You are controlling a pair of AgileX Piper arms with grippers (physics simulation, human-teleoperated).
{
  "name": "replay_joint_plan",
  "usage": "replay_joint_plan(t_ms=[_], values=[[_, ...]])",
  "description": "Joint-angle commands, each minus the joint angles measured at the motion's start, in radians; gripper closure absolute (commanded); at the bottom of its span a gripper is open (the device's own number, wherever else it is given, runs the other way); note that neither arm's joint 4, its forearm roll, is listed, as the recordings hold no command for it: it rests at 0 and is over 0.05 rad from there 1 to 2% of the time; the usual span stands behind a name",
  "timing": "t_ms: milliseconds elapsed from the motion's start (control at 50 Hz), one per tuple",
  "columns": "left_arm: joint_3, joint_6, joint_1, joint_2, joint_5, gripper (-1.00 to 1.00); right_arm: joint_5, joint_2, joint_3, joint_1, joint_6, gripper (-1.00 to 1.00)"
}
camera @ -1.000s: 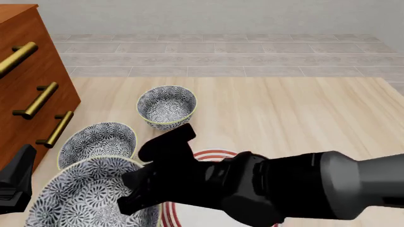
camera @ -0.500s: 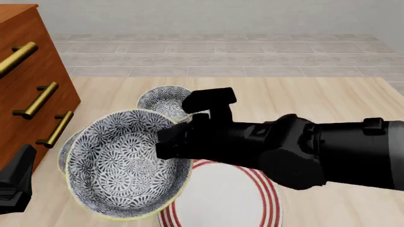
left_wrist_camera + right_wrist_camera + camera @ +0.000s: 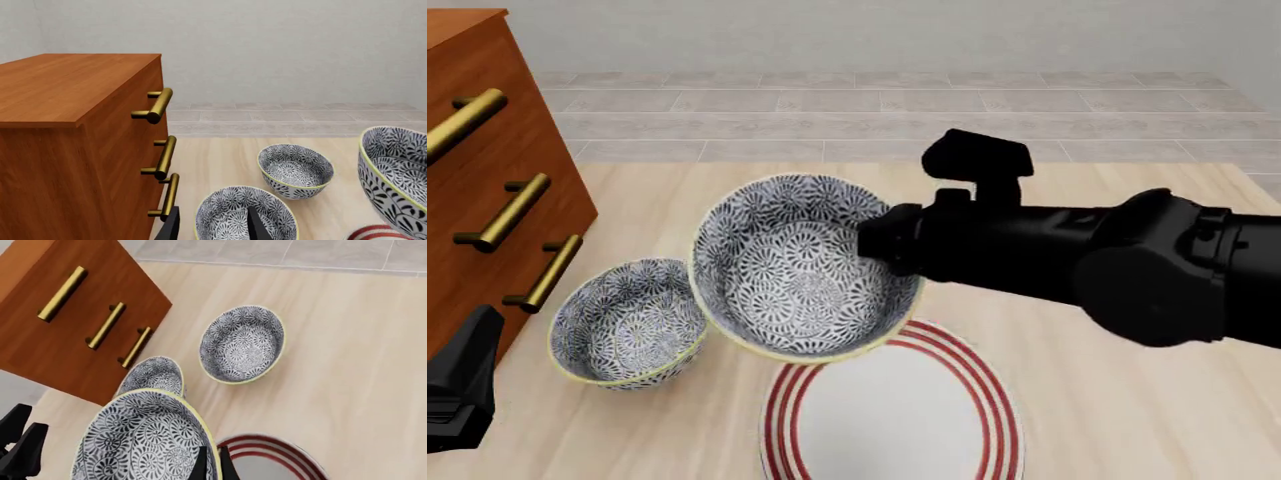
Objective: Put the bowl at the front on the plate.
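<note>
We see pale wood-grain table (image 3: 1094, 230) carrying everything. Directly on it: plate (image 3: 888, 415), white with red rings, below right gripper (image 3: 874, 250); patterned bowl (image 3: 627, 322) left of that gripper, near plate; second patterned bowl (image 3: 241, 344) farther out, well apart from plate; wooden drawer cabinet (image 3: 487, 190) at far left.

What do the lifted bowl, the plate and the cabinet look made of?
Bowl: looks like glazed ceramic, printed black-and-white florals, yellow-green rim. Plate: probably glazed ceramic too, smooth white with red rings. Cabinet: reddish wood grain, brass-coloured bar handles. All rendered, so uncertain.
</note>
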Motion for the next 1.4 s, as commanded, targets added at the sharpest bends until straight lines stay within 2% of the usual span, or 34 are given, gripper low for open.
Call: replay_joint_plan(t_ms=[20, 300, 600, 800, 1100, 1400], values=[[0.000, 0.000, 0.000, 0.000, 0.000, -1.00, 0.047, -0.040, 0.025, -0.074, 0.012, 1.00], [0.000, 0.000, 0.000, 0.000, 0.000, -1.00, 0.139, -0.047, 0.019, -0.116, -0.036, 1.00], [0.000, 0.000, 0.000, 0.000, 0.000, -1.00, 0.144, -0.055, 0.074, -0.123, -0.019, 1.00], [0.000, 0.000, 0.000, 0.000, 0.000, -1.00, 0.091, -0.038, 0.136, -0.132, 0.012, 1.00], [0.000, 0.000, 0.000, 0.000, 0.000, -1.00, -0.049, 0.009, 0.243, -0.119, 0.067, 1.00], [0.000, 0.000, 0.000, 0.000, 0.000, -1.00, -0.102, -0.008, 0.320, -0.108, 0.089, 1.00]])
